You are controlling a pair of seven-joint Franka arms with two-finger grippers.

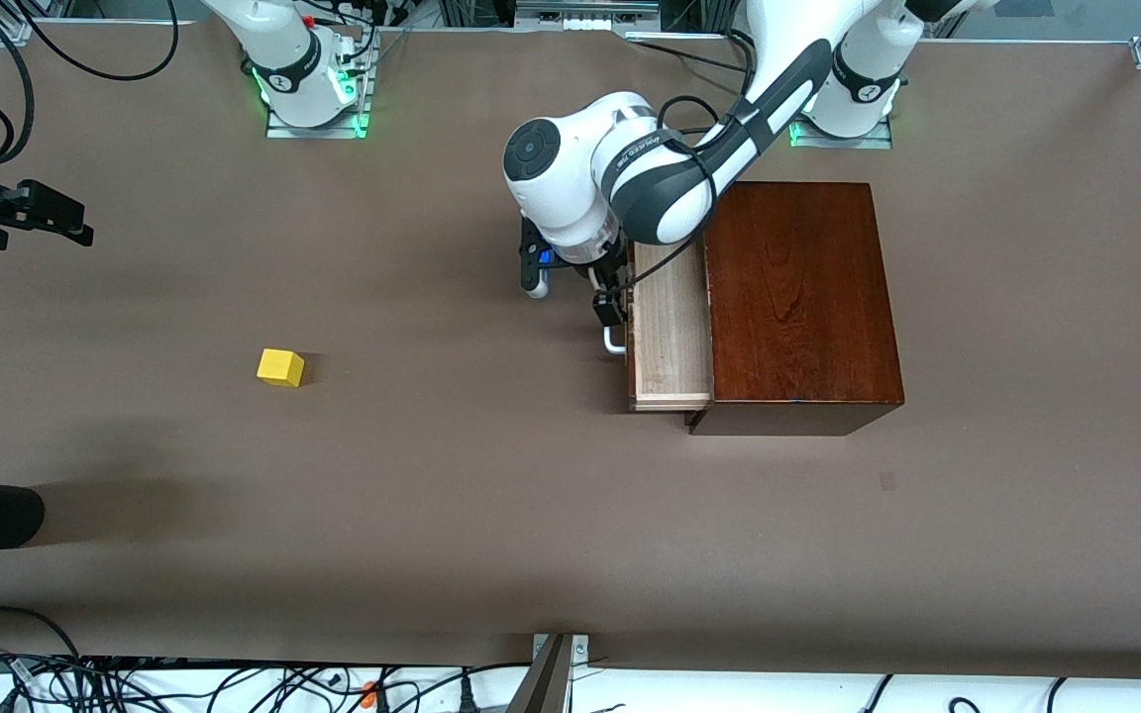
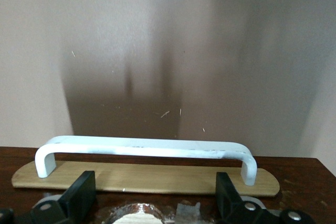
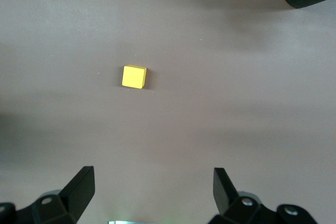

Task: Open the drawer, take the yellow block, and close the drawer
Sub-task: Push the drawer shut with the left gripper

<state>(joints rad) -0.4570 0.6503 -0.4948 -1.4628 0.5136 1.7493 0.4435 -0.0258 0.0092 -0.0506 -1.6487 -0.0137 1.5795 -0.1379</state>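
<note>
The drawer (image 1: 672,332) stands partly pulled out of the dark wooden box (image 1: 800,302), its pale wood tray showing between the box and the reddish-brown front, which faces the right arm's end of the table. The left gripper (image 1: 611,305) is down at that front, at the white bar handle (image 1: 614,342). In the left wrist view the handle (image 2: 144,151) runs across just ahead of the two black fingers (image 2: 80,196), which are spread wide, about half as far apart as the handle is long; they sit at the top edge of the drawer front (image 2: 294,174) and hold nothing, the bar lying free between and in front of them. The yellow block (image 1: 280,366) rests on the brown table (image 1: 491,515), well apart from the drawer, toward the right arm's end. The right gripper (image 1: 36,216) waits up in the air near that end of the table. In the right wrist view its fingers (image 3: 79,190) are likewise spread wide and empty, with the yellow block (image 3: 134,76) on the table below and well clear of both fingertips, untouched.
</note>
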